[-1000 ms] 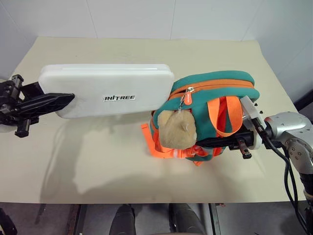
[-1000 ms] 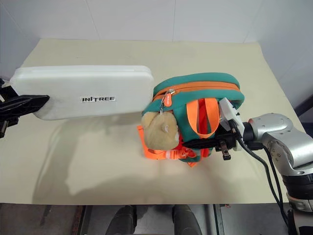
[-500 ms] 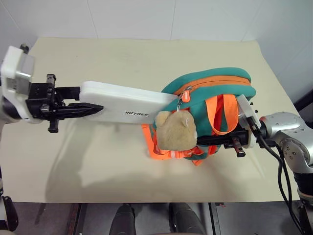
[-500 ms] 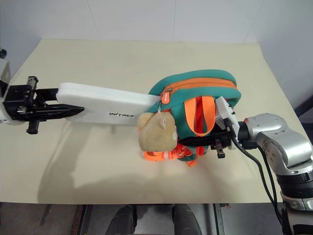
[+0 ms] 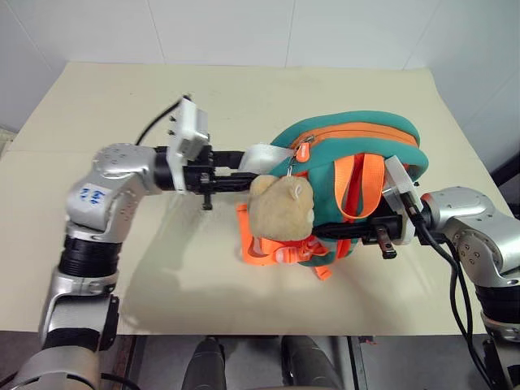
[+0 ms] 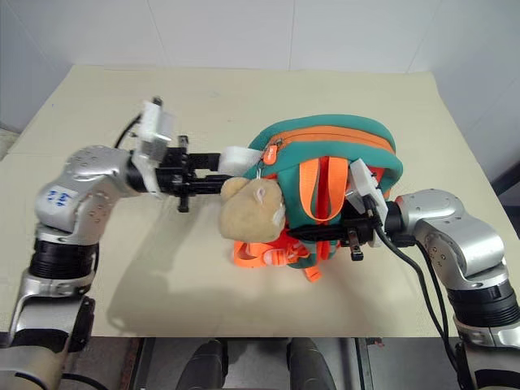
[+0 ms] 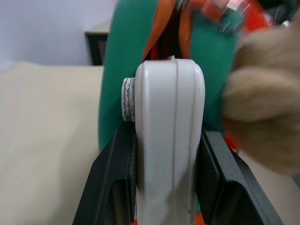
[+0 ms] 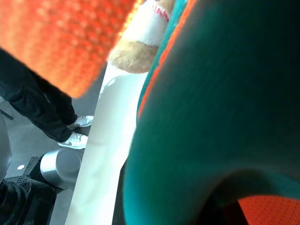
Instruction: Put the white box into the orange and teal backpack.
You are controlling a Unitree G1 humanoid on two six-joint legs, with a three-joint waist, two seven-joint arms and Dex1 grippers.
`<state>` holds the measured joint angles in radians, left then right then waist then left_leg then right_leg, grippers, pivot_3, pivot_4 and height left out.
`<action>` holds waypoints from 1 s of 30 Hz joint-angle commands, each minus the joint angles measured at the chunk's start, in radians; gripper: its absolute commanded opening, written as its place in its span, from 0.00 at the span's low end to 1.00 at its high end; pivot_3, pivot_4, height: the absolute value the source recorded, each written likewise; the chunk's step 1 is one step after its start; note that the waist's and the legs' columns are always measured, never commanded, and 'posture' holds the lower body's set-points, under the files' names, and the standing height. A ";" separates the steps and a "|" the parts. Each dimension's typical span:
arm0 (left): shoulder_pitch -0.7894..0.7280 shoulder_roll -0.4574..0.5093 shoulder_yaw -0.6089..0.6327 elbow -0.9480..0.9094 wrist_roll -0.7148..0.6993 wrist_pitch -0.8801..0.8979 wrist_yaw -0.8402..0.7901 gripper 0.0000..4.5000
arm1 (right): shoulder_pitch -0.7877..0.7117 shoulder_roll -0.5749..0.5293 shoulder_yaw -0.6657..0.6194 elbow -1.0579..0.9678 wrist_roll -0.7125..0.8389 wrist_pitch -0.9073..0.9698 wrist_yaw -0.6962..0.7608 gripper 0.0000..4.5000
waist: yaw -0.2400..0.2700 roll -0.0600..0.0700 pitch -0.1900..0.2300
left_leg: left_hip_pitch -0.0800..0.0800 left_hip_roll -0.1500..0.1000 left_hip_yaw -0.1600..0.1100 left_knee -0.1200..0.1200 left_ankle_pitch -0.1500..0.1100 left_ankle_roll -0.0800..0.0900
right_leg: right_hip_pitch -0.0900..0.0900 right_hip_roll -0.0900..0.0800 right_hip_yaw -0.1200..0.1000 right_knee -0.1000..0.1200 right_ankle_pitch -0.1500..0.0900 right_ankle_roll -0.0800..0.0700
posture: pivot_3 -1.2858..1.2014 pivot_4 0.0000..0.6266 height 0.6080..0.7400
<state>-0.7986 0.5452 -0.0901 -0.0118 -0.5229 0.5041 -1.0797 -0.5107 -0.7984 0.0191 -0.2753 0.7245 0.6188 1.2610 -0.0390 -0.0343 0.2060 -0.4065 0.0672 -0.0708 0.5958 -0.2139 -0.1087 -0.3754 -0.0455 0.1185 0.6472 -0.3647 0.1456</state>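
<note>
The orange and teal backpack [image 5: 357, 145] stands on the table with its zipper opening facing left. A tan plush charm [image 5: 280, 207] hangs in front of it. The white box [image 5: 262, 156] is pushed deep into that opening, so just its rounded end sticks out. My left gripper [image 5: 246, 179] is shut on that end, and in the left wrist view the black fingers [image 7: 112, 187] clamp the white box [image 7: 171, 140] from both sides. My right gripper [image 5: 341, 231] reaches in from the right and is shut on the backpack's lower side, below the orange straps [image 5: 357, 183].
The beige table [image 5: 122, 276] has free room in front and to the left. White walls stand behind it, and its right edge [image 5: 463, 122] lies close to the right arm. A person's legs and shoes [image 8: 77, 136] stand beyond the table.
My left gripper has swept to the right and driven the white box into the backpack until just its end shows. The plush charm shifted a little. The right gripper stayed put.
</note>
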 commanded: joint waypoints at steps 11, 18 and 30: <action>-0.115 -0.093 -0.083 0.070 0.125 -0.044 -0.027 0.62 | 0.016 0.017 -0.009 -0.060 0.009 0.009 -0.045 0.00 | 0.006 0.001 0.000 | 0.000 0.000 0.000 0.001 0.000 0.000 | 0.001 0.000 0.001 0.000 0.001 0.001 | 0.52 0.24 1.00; -0.095 0.063 0.067 -0.104 -0.019 0.115 -0.062 1.00 | 0.030 0.025 -0.007 -0.070 0.009 0.007 -0.059 0.00 | 0.004 0.002 0.001 | 0.000 0.000 0.000 0.000 0.000 0.000 | 0.000 0.001 0.001 0.000 0.001 0.001 | 0.52 0.24 1.00; 0.121 0.302 0.436 -0.267 -0.325 0.365 -0.034 1.00 | 0.005 0.048 0.015 -0.032 -0.011 -0.003 -0.052 0.00 | -0.004 0.003 0.002 | 0.000 0.000 0.000 0.000 0.000 0.000 | 0.000 0.000 0.001 0.000 0.001 0.001 | 0.52 0.24 1.00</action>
<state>-0.6952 0.8194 0.2797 -0.2111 -0.7708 0.8203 -1.1227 -0.4959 -0.7521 0.0359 -0.3045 0.7213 0.6187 1.2075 -0.0431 -0.0313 0.2079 -0.4062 0.0674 -0.0709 0.5957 -0.2140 -0.1084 -0.3751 -0.0452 0.1195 0.6477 -0.3643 0.1463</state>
